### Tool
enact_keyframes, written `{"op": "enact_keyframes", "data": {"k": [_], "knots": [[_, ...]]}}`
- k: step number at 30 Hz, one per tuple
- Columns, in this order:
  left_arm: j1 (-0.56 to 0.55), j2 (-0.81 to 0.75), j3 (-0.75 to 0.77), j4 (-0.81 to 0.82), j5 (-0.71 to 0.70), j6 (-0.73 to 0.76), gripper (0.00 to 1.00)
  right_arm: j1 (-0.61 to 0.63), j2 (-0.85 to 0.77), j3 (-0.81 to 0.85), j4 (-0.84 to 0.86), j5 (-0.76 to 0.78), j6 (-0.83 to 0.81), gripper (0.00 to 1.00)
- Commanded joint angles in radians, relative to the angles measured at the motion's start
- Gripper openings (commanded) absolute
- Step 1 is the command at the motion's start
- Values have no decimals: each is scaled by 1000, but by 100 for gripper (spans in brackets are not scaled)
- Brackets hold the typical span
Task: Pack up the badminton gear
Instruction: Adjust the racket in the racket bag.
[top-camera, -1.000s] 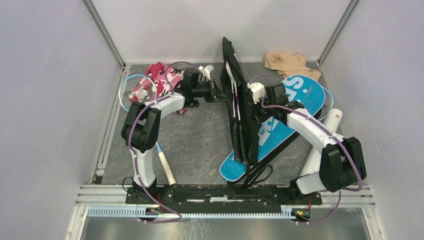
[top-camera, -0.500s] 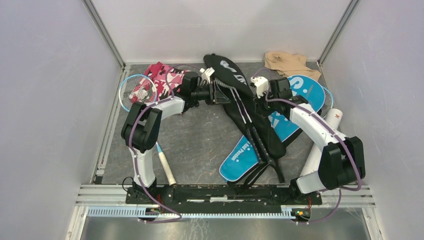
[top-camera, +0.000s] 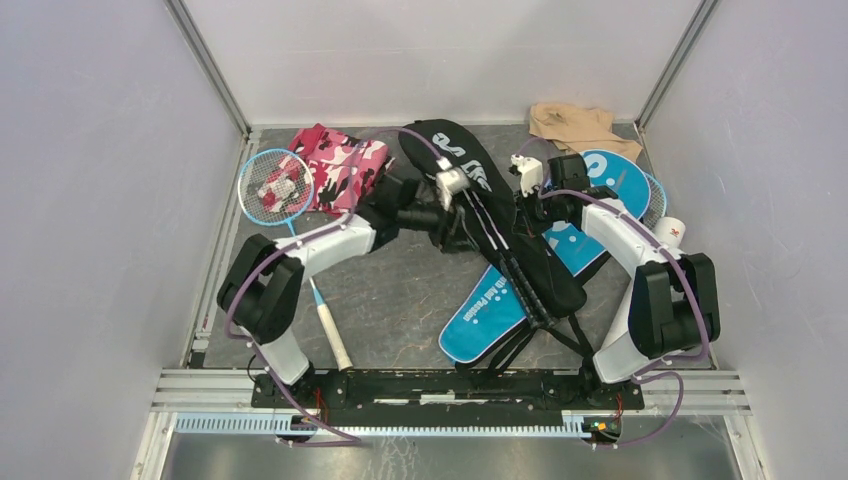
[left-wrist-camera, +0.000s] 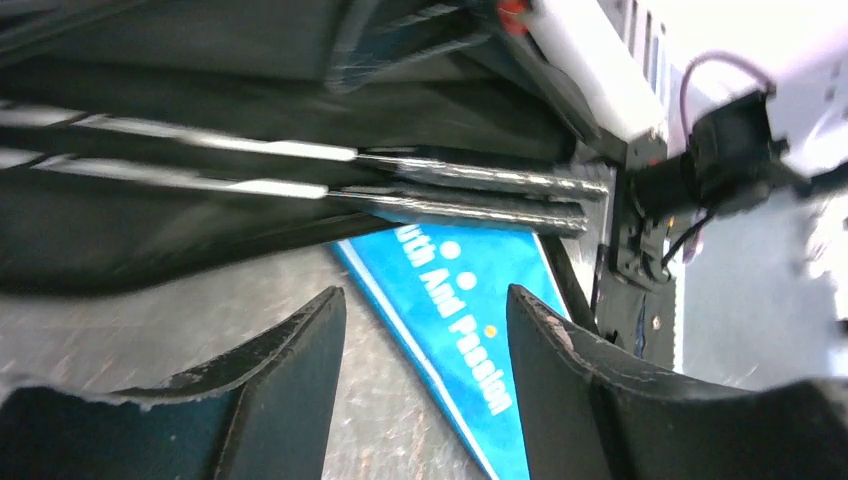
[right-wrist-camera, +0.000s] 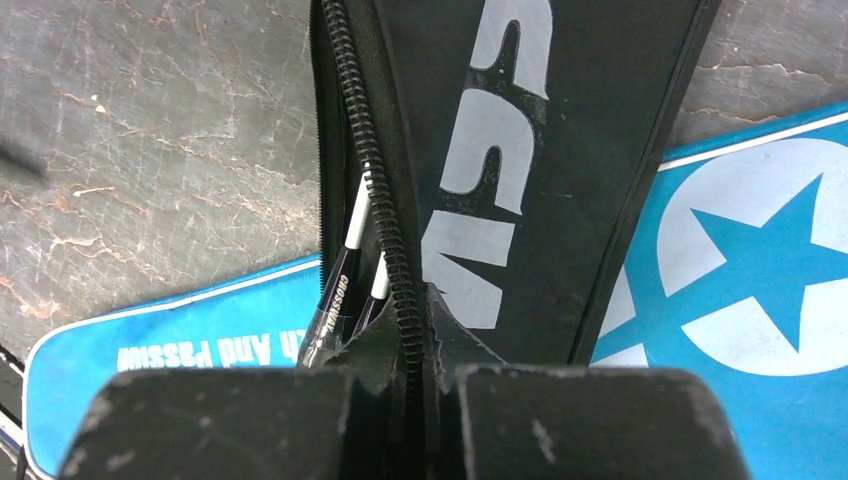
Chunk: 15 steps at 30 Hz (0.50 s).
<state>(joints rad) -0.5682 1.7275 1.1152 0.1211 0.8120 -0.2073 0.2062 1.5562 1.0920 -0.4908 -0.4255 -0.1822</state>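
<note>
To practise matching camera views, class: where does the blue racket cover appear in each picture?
Top external: blue cover centre-right, under the black cover.
Left wrist: blue cover lower centre, below the black cover.
Right wrist: blue cover right and lower left.
Shared landmark: the black cover lying across it.

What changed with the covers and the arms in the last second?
The black cover fell from standing on edge to lying flat across the blue cover. The left gripper let go, jaws now open, and shifted toward the middle; the right gripper shut on the cover's zipper edge. Loose racket, pink cloth, beige cloth and white tube stayed put.
</note>
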Motion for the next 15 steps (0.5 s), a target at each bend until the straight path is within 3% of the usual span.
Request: {"op": "enact_keyframes", "data": {"k": [1, 9, 11, 15], "knots": [[-164, -17, 44, -166, -114, 401, 68, -7, 6, 26, 23, -66, -6, 0], [-345, 67, 69, -176, -284, 631, 74, -13, -9, 16, 2, -29, -28, 2], [-379, 84, 67, -159, -347, 668, 74, -13, -19, 2, -4, 2, -45, 8], [-433, 126, 74, -101, -482, 708, 75, -14, -58, -39, -21, 58, -98, 31]]}}
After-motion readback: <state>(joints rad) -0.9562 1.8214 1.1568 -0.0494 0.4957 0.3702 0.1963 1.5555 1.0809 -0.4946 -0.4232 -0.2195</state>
